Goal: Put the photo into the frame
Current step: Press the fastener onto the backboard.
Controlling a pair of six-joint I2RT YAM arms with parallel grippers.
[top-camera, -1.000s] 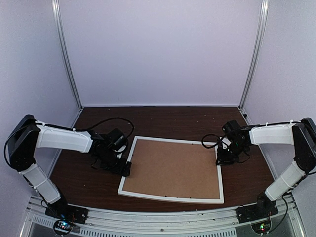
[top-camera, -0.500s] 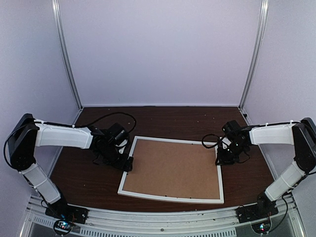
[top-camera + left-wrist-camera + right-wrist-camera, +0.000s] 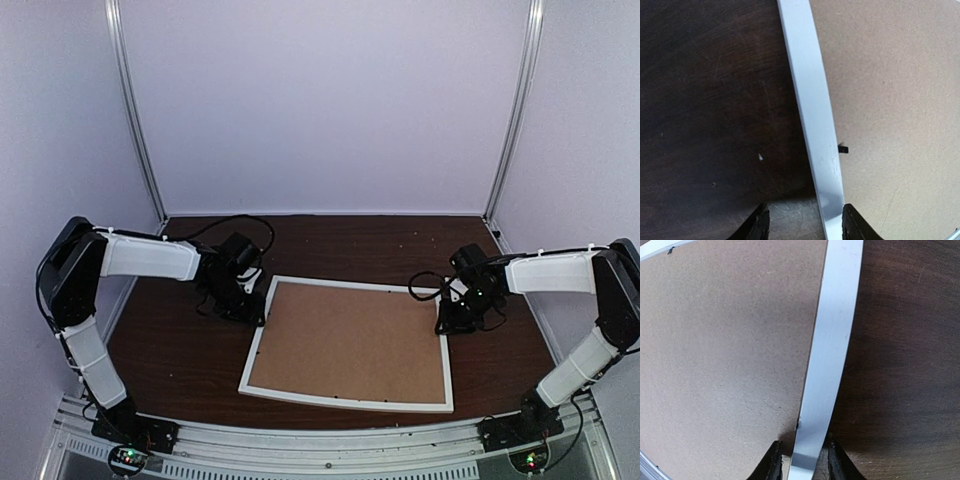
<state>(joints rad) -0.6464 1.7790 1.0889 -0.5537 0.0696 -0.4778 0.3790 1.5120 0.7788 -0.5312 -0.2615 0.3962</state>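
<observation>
Top external view shows the dark wooden tabletop (image 3: 180,350) spreading out on the outer side of both pincers. The frame (image 3: 345,398) lies flat on it, back side up, stretched between the two pincers, its left rail at the left one and its right rail at the right one. A brown board (image 3: 350,340) fills the whole inside of the white rails, inward of each pincer.

The left pincer (image 3: 258,318) points down at the far half of the frame's left rail. In the left wrist view the left pincer (image 3: 805,227) is spread wide and straddles that rail. One of its fingertips (image 3: 760,225) sits over bare tabletop, apart from the rail's outer edge. The other is at the rail's inner edge, over the board.

The right pincer (image 3: 443,328) points down at the frame's right rail, in its far half. In the right wrist view the right pincer (image 3: 805,462) is narrowed onto that rail without gripping it. One of its fingers (image 3: 772,462) is on the board side, and the other is on the tabletop side, each close to an edge.

A small black tab (image 3: 843,149) sticks out from the inner edge of the left rail onto the board, just ahead of the left pincer's inner fingertip.
</observation>
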